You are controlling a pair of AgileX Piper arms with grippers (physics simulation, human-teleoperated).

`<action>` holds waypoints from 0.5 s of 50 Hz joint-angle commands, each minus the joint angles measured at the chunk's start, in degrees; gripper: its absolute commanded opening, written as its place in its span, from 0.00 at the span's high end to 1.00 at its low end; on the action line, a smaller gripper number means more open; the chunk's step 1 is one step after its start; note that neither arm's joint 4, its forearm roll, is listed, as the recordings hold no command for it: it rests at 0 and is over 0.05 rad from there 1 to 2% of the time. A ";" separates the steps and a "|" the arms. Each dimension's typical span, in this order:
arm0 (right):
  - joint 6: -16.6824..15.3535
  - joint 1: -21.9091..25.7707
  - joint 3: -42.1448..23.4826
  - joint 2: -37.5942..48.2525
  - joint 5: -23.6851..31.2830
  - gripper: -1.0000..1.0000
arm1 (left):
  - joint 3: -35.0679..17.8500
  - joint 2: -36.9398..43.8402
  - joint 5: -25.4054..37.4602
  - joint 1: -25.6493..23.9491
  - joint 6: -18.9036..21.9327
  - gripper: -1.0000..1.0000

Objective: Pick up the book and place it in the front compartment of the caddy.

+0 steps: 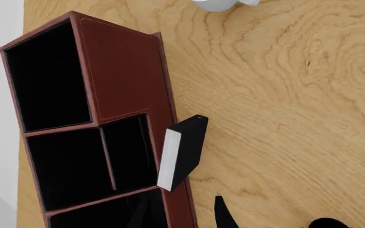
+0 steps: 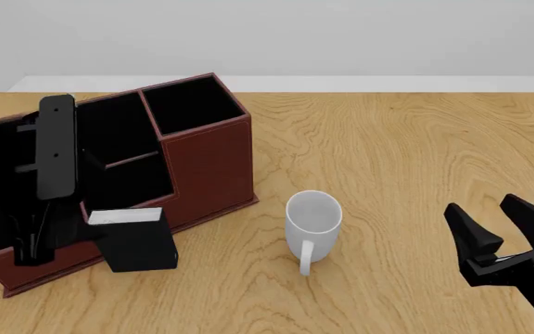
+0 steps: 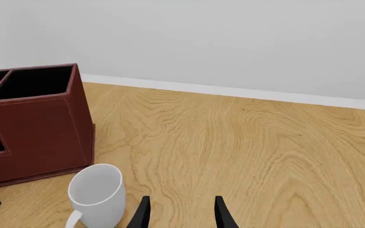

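Observation:
The black book [image 2: 135, 241] with its white page edge up stands on the table, outside the reddish-brown caddy [image 2: 206, 163] and against its low front wall. In the left wrist view the book [image 1: 184, 152] leans at the caddy's [image 1: 125, 71] outer edge. My left gripper [image 2: 26, 243] hangs fingers-down over the caddy's front end, left of the book, open and empty; its fingertips [image 1: 224, 214] show near the book. My right gripper [image 2: 494, 226] is open and empty at the table's right, far from the book; it also shows in the right wrist view [image 3: 182, 213].
A white mug [image 2: 311, 219] stands upright to the right of the book and also shows in the right wrist view [image 3: 97, 194]. The caddy [image 3: 40, 121] fills the table's left side. The wooden table [image 2: 416, 153] ends at a white wall behind.

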 commanded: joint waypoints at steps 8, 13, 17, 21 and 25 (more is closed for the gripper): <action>-0.32 -0.91 -0.35 0.05 0.45 0.00 | 2.20 1.14 0.77 -0.39 1.82 0.00; -0.20 -1.06 -0.46 -0.02 0.65 0.00 | 2.70 1.39 0.80 0.82 3.24 0.00; -0.25 -0.89 -0.53 -0.03 0.66 0.00 | 3.98 0.68 0.66 2.65 5.71 0.00; -0.37 -0.79 -0.48 0.47 0.18 0.00 | 4.48 0.65 0.48 4.19 6.91 0.00; -0.34 -0.76 -0.59 0.82 -0.01 0.00 | 4.01 1.02 0.52 4.53 7.16 0.00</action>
